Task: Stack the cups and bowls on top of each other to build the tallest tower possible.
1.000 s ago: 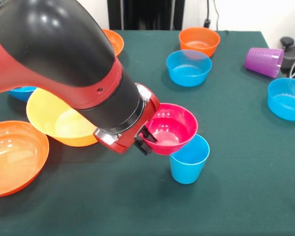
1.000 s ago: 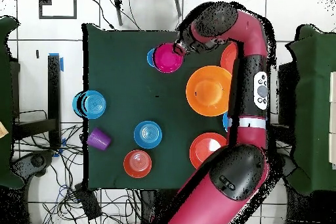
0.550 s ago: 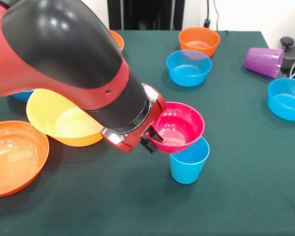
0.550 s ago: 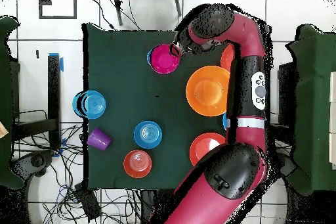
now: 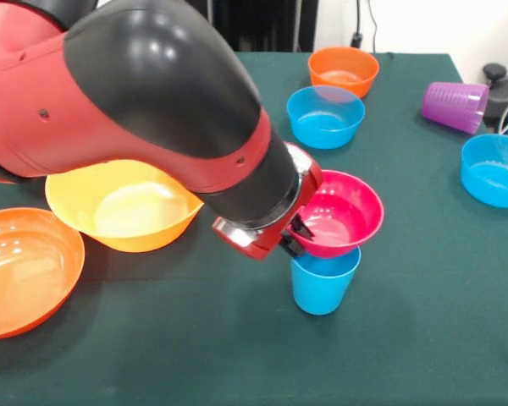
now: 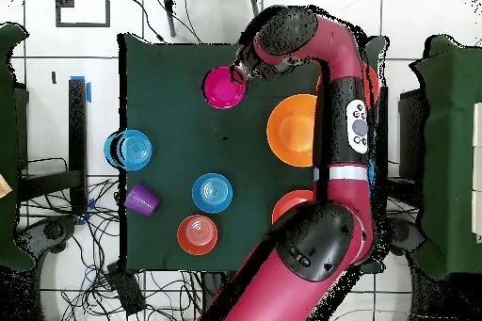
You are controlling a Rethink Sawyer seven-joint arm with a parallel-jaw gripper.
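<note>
At center frame, the gripper (image 5: 295, 237) clamps the near rim of the pink bowl (image 5: 343, 216), holding it directly over the upright light blue cup (image 5: 322, 286); whether bowl and cup touch is unclear. The purple cup (image 5: 455, 106) lies tipped at upper right.

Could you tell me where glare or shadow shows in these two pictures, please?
Front view: bright highlights sit on the arm's black shell and inside the large orange bowl; a soft shadow lies on the cloth beside the blue cup. Overhead view: lighting looks even, the pink bowl casts no clear shadow.
</note>
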